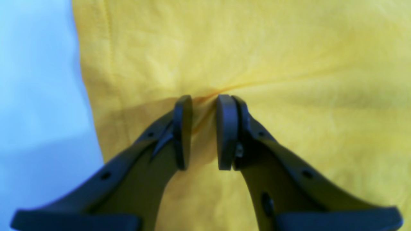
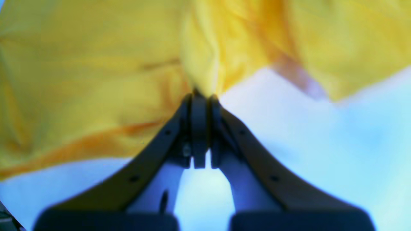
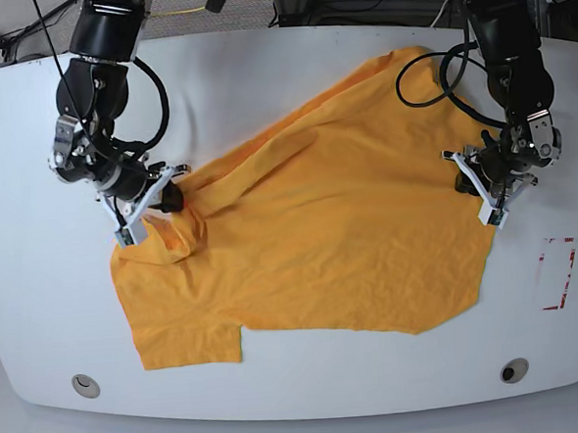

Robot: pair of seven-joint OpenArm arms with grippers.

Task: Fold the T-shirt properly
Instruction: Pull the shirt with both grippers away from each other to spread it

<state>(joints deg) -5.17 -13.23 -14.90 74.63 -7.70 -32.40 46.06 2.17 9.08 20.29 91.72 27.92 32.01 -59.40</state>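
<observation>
Pinching T-shirt [image 3: 339,233] both sides | R tool [image 2: 200,96] clamped on bunched cloth | L tool [image 1: 204,99] narrow gap, gripping fold

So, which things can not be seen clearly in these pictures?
- Right wrist view: the T-shirt is blurred; the fabric inside the right claw is hidden by its pads.
- Left wrist view: the left claw covers the pinched fold.
- Base view: the collar cannot be found; folded cloth hides it.
</observation>
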